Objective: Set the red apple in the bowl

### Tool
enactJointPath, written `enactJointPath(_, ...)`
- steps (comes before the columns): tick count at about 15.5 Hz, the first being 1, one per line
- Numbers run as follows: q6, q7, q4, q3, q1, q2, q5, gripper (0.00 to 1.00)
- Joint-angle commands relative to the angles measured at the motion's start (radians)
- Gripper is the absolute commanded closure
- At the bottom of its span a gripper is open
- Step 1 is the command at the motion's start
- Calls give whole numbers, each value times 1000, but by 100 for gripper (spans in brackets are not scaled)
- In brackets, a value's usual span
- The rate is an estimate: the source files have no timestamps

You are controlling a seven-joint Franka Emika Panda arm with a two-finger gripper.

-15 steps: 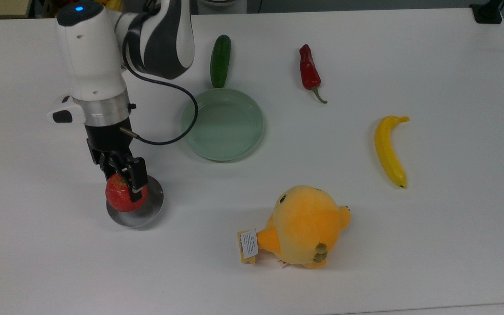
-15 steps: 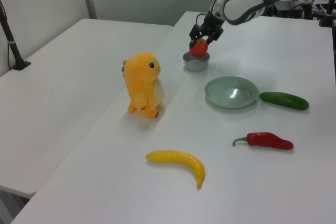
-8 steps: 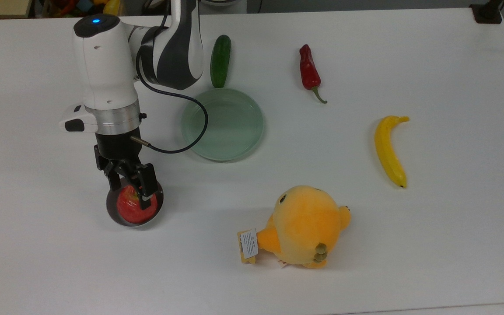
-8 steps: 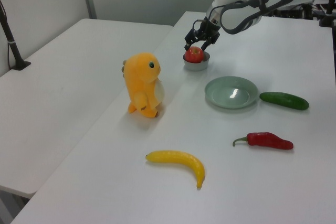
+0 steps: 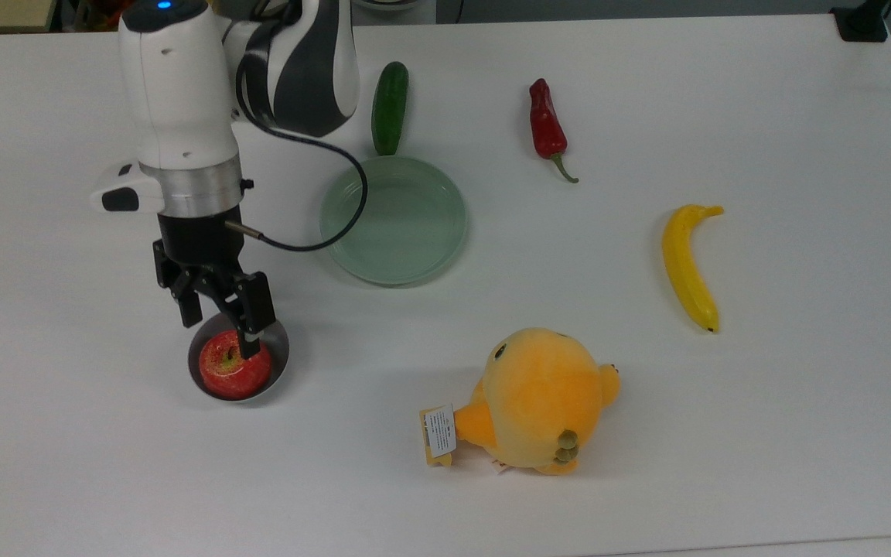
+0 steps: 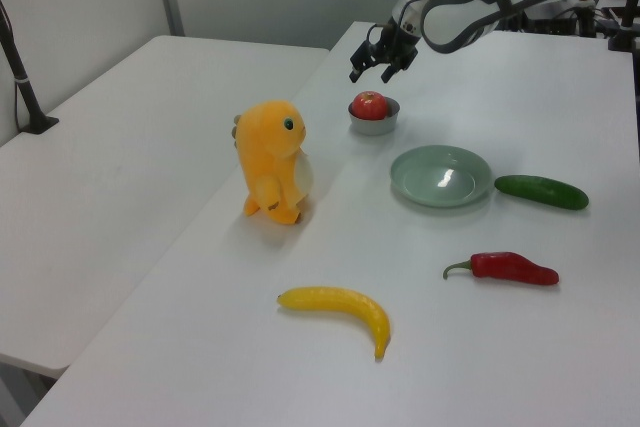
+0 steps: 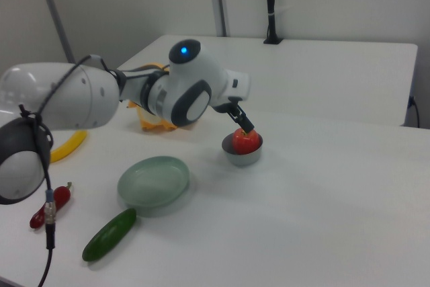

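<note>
The red apple (image 5: 234, 367) sits inside the bowl (image 5: 278, 342), filling most of it, with its stem dimple turned upward. The bowl stands on the white surface (image 5: 762, 433) nearer the top view's left edge than its right, and well in from the front edge. The tool (image 5: 217, 316) hangs just above the bowl with its two dark fingers spread wide and nothing between them; in the left view it (image 6: 372, 58) is clearly apart from the fruit (image 6: 370, 104) below. One finger (image 5: 254, 305) overlaps the apple's upper edge in the top view, yet the left view shows air between them. In the right view the apple (image 7: 246, 140) rests in the grey bowl (image 7: 243, 156) with a fingertip close over it. The pale green plate (image 5: 392, 220) lies near the bowl toward the surface's middle, with a cucumber (image 5: 389, 107) touching or almost touching its far rim. A red chili pepper (image 5: 547, 128) lies farther along toward the top view's right, a banana (image 5: 687, 267) near the right edge, and an orange plush toy (image 5: 537, 400) stands toward the front edge.
</note>
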Motion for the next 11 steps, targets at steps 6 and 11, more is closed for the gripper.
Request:
enactJointPath(6, -744, -293, -87, 23, -58, -412, -97, 0)
enactJointPath(11, -853, -364, -163, 24, -44, -610, -94, 0)
